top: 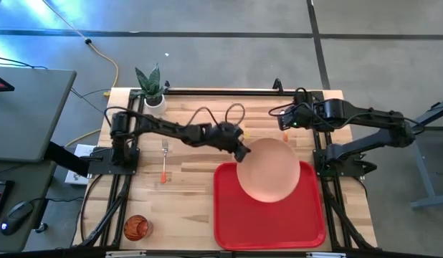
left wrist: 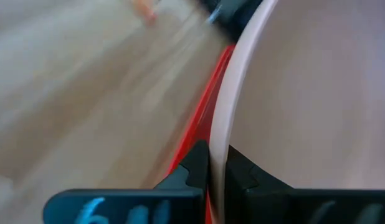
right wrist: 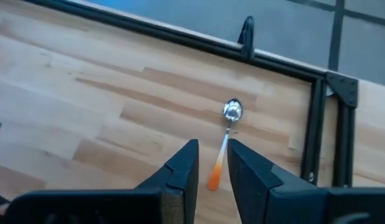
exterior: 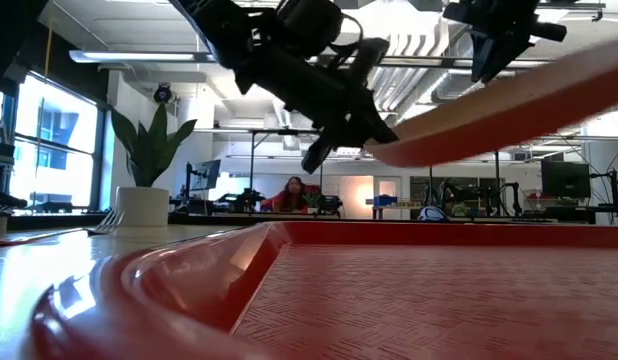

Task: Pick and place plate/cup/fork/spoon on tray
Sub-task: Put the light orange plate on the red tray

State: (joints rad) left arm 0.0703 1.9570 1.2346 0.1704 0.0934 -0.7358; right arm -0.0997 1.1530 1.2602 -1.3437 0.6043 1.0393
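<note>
The left pincer (top: 243, 152) is clamped narrow on the far-left rim of the plate (top: 269, 170), its two fingers (left wrist: 194, 167) pinching the pale edge between them. The plate hangs clear of the tray (top: 229, 222), tilted, with its right side higher in the low view, and sits over the tray's upper half, part of it still overhanging the table (top: 186, 201) beyond the tray's far rim. So the step in hand looks like carrying the plate to the tray. The next move calls for bringing the plate fully inside the rim, levelling and lowering it, then letting go.

The right pincer (right wrist: 211, 165) hovers above the spoon (right wrist: 223, 146) near the table's far right corner, its jaws narrow with a slim gap and nothing between them; it would need to descend onto the orange handle.

The fork (top: 164, 159) lies on the table left of the tray, and the cup (top: 136, 228) stands near the front left edge, both well apart from the tray.
</note>
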